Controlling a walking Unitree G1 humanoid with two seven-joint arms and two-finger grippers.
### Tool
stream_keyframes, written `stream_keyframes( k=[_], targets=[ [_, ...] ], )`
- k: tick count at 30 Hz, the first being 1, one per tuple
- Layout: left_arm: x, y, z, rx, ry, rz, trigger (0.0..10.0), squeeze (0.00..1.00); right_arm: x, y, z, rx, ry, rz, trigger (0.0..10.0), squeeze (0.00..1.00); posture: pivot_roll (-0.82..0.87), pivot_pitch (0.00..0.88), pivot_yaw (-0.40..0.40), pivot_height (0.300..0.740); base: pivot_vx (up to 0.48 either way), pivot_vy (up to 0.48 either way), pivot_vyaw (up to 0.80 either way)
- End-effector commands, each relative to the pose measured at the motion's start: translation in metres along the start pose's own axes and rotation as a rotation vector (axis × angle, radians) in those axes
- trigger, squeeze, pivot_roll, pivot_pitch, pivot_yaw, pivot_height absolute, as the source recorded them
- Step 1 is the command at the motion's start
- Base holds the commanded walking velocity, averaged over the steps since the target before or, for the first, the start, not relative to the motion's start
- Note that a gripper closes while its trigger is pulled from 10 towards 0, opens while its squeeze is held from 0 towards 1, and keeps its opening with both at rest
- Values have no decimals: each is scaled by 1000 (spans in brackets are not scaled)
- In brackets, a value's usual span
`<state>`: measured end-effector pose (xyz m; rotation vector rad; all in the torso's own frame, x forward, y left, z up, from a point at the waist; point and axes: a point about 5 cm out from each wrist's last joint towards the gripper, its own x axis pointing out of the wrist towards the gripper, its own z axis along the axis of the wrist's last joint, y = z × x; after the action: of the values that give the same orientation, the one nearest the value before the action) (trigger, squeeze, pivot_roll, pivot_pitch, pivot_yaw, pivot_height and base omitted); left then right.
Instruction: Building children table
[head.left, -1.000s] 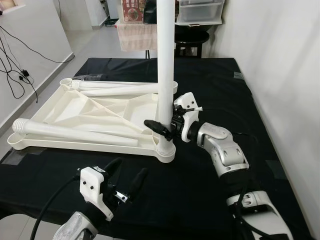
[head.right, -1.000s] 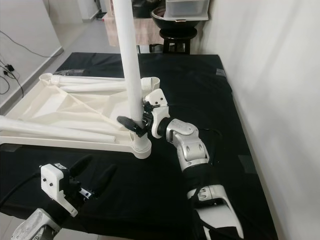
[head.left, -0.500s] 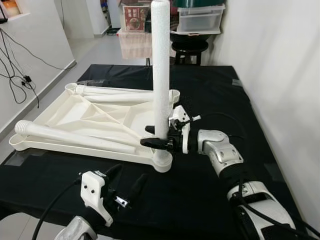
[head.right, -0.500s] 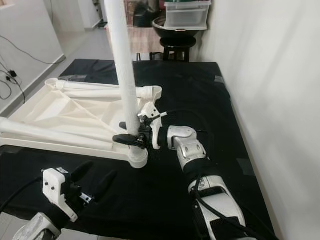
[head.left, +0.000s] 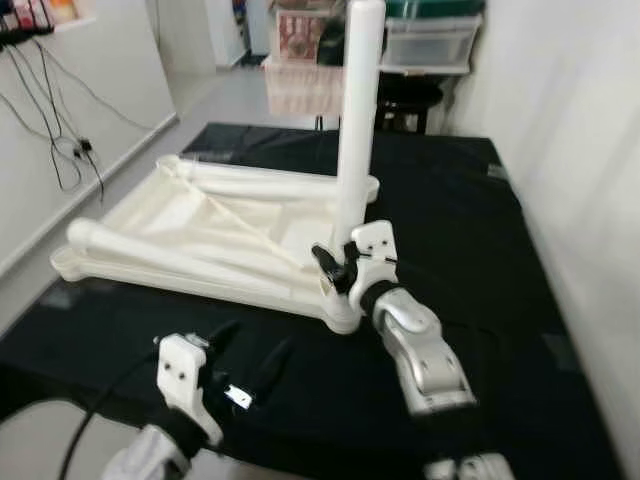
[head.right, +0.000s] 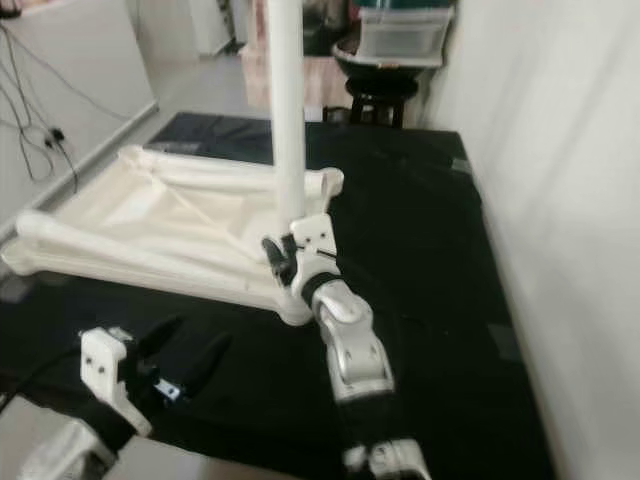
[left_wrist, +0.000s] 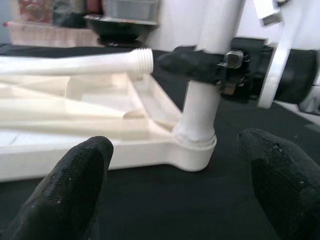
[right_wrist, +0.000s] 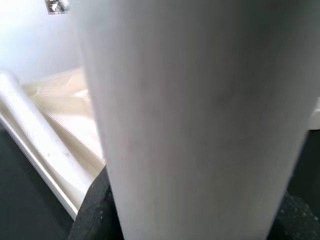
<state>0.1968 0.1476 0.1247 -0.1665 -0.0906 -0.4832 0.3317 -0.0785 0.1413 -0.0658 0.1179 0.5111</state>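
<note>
A white children's tabletop (head.left: 200, 225) lies upside down on the black table (head.left: 480, 250). One white leg (head.left: 357, 120) stands upright in its near right corner socket (left_wrist: 195, 150). My right gripper (head.left: 335, 268) is shut on this leg just above the socket; in the right wrist view the leg (right_wrist: 200, 120) sits between the black fingers. Three more legs (head.left: 170, 250) (head.left: 260, 180) lie flat on the tabletop. My left gripper (head.left: 245, 352) hovers open over the table's front edge, facing the socket, with nothing between its fingers (left_wrist: 75, 185).
A white wall (head.left: 580, 150) runs along the table's right side. A dark stool and storage boxes (head.left: 410, 90) stand behind the table. Cables (head.left: 60, 150) hang on the wall at the left. Bare black table surface lies right of the leg.
The head view has shifted and blurred. My right forearm has swung from the leg's right side round to its near side, still clamped on the leg. The left gripper stays open.
</note>
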Motion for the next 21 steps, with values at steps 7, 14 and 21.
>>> stream_keyframes(
  k=[7, 14, 21],
  targets=[
    [3, -1, -1, -7, -19, 26, 10000, 0, 11, -1, -11, -3, 127, -18, 10000, 0, 7, 20, -12, 740, 0, 0, 0],
    [6, -2, -2, -18, -16, 5, 10000, 0, 19, -2, 31, -9, -56, 383, 10000, 784, -4, 14, -3, 740, 0, 0, 0],
    [7, -3, -3, -20, -15, 1, 10000, 0, 18, -10, 42, -92, -93, 599, 10000, 0, 2, 9, -7, 740, 0, 0, 0]
  ],
)
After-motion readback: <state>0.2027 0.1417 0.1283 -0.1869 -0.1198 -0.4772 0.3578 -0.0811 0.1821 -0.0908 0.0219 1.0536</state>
